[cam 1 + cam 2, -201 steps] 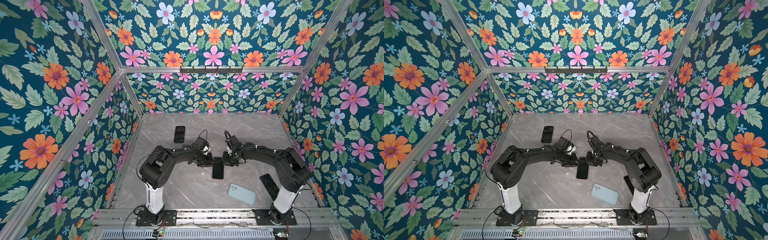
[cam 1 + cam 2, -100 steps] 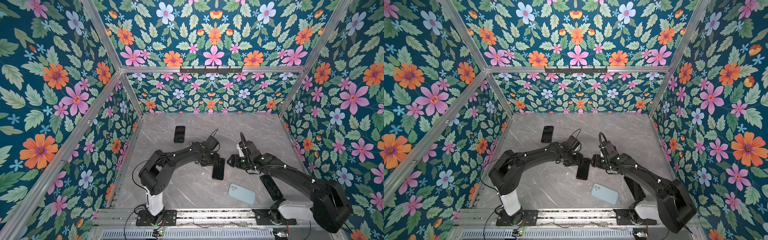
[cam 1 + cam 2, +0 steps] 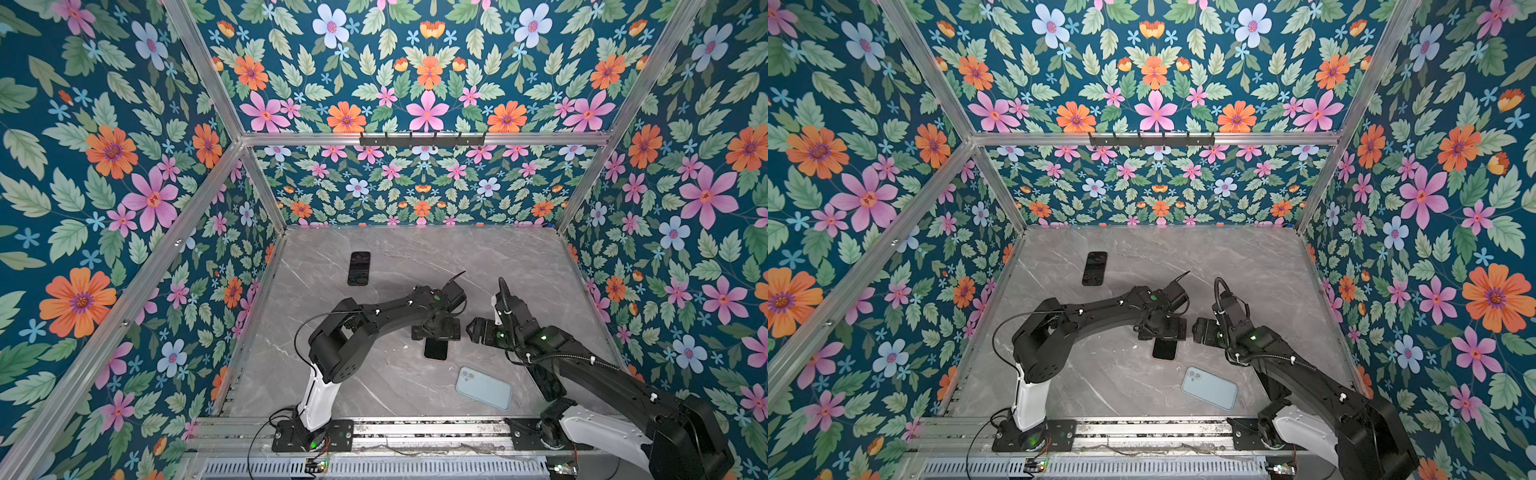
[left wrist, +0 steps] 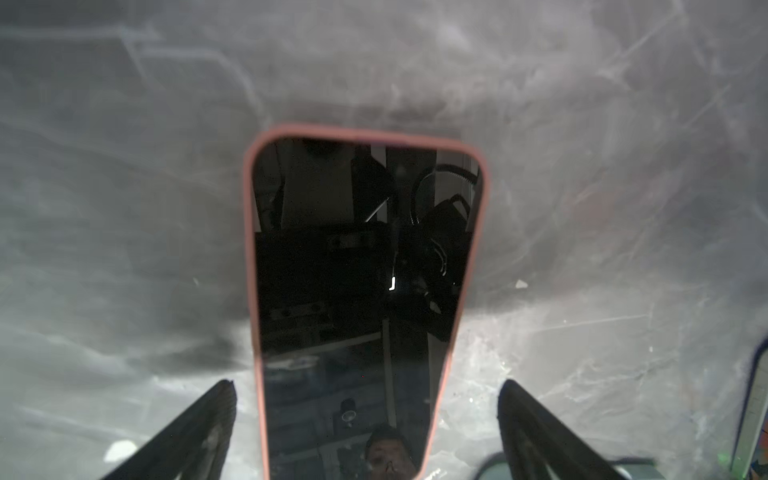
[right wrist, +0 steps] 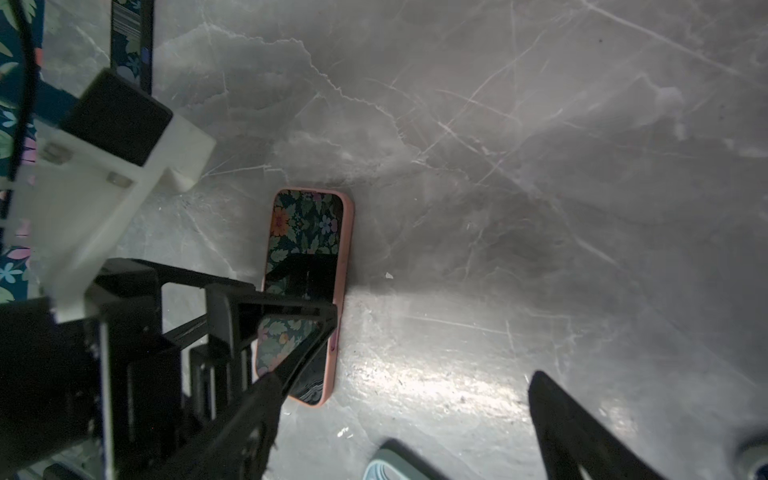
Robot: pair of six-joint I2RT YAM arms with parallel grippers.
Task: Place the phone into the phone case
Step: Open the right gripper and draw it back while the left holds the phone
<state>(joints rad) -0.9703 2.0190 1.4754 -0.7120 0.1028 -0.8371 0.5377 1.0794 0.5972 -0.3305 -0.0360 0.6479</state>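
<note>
Phone (image 4: 361, 291) lies flat, screen up, seated inside the pink phone case (image 4: 248, 249), near the marble table (image 3: 374, 249) centre. Left gripper (image 3: 436, 332) hangs over the phone's 12 o'clock end, jaws spread wide on either side, clear of it, holding nothing. Right gripper (image 3: 478, 330) is at the phone's 3 o'clock, also spread wide and empty. A light blue handset (image 3: 484, 388) lies at 5 o'clock and a black phone (image 3: 359, 268) at 11 o'clock.

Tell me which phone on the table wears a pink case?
The middle phone under the left pincer; only it has a pink case around its screen.
</note>
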